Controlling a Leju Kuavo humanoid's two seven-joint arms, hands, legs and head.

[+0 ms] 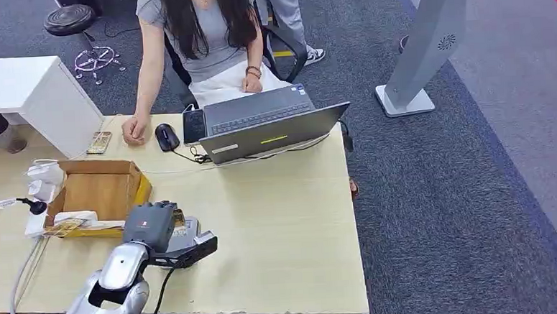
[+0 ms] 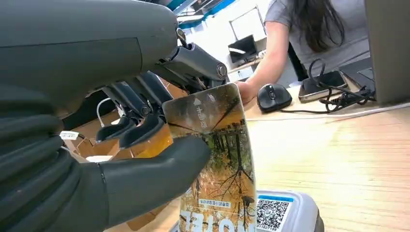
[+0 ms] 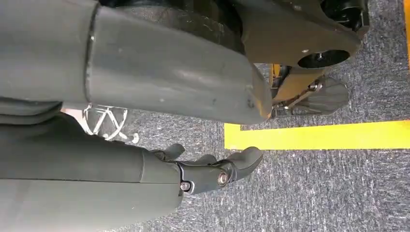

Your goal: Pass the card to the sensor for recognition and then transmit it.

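Glossy rectangular card [image 2: 217, 159] in left hand [image 2: 121, 145]

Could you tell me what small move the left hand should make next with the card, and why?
Probably hold the card steady over the grey sensor for a moment. The left hand pinches the card upright between thumb and fingers, its lower edge right at the sensor's QR-labelled top, so recognition seems under way; I cannot tell whether they touch. Passing it on should likely wait.
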